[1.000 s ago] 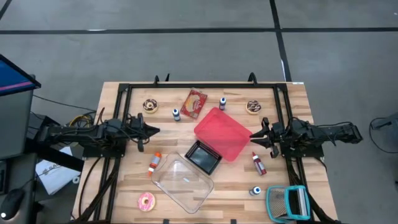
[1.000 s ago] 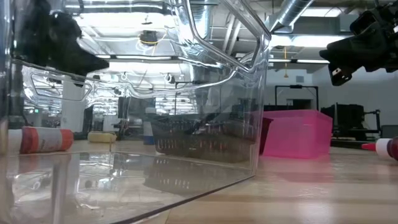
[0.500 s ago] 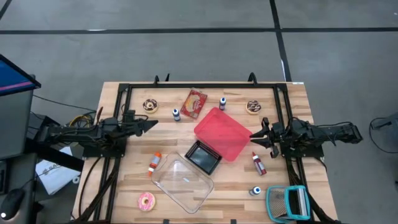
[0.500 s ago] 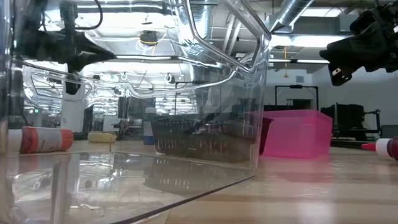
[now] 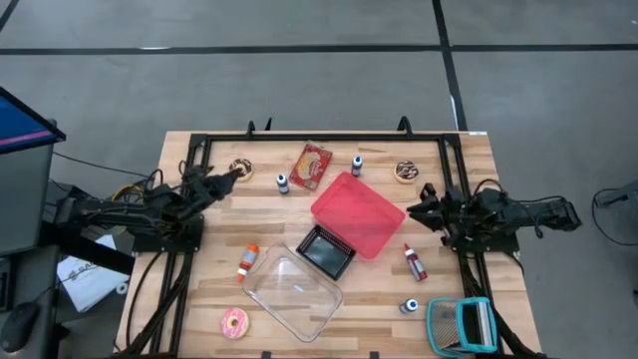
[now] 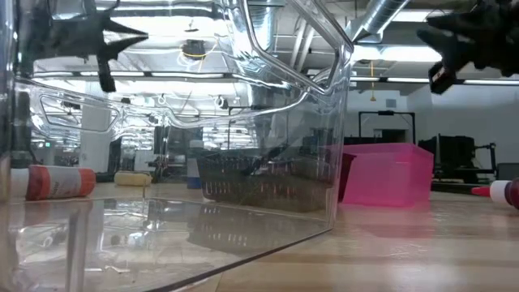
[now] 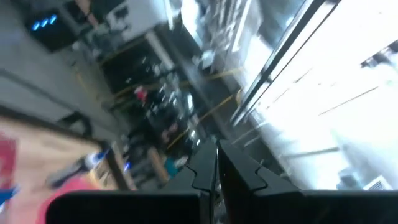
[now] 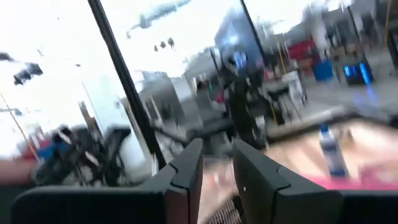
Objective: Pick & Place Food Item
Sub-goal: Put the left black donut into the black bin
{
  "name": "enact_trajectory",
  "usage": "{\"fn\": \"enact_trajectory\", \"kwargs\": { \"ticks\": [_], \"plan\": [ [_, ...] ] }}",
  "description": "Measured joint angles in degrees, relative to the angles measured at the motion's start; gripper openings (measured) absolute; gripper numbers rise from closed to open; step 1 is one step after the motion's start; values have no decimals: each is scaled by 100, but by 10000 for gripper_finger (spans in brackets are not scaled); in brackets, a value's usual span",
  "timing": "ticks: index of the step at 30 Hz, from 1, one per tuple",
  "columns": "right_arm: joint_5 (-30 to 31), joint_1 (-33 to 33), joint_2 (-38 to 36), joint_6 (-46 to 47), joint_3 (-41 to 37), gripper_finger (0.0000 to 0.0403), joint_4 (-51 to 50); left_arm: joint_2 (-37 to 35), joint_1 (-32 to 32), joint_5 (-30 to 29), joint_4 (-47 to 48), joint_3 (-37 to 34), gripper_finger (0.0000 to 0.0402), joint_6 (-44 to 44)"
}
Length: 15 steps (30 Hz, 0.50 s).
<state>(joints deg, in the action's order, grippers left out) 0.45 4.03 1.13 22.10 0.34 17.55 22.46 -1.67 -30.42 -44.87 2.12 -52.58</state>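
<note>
**High view: nothing picked yet, both my grippers empty**

High view shows that I have barely begun. My left gripper (image 5: pixel 227 179) hangs above the far-left part of the table (image 5: pixel 469 160), fingers pressed together on nothing, its tip pointing at the chocolate doughnut (image 5: pixel 240 169) just beyond it. My right gripper (image 5: pixel 423 202) hangs over the right side, partly open and holding nothing, just right of the pink bin (image 5: pixel 357 213) and not far from a second chocolate doughnut (image 5: pixel 406 172) at the far right.

Every food item lies loose on the wood. The two dark doughnuts sit at the far edge. The red snack packet (image 5: pixel 311 165) lies between them, nearer the left one. The pink doughnut (image 5: pixel 235 323) sits at the near-left edge, beside the clear container (image 5: pixel 293 293). None of them is in the pink bin, the clear container or the small black basket (image 5: pixel 326 250) between those two.

So the pick and the place both remain. I judge the left doughnut the likeliest first target, though my left wrist view is too smeared to confirm where I am aimed. I would need to spread my fingers, come down over the doughnut, close on it, then carry it to a container; which container the task means, I cannot tell.
</note>
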Motion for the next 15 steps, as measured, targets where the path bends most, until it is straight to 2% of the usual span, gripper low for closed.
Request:
{"fn": "enact_trajectory", "kwargs": {
  "ticks": [6,10,15],
  "plan": [
    [-4,6,-4,637,0,82,1332,694,0,-629,-1081,1,12,419],
    [1,2,-2,645,0,82,1803,969,-2,-1341,-1281,1,12,430],
    [2,0,-4,644,0,82,2604,1056,4,-1828,-1098,1,12,890]
  ]
}}
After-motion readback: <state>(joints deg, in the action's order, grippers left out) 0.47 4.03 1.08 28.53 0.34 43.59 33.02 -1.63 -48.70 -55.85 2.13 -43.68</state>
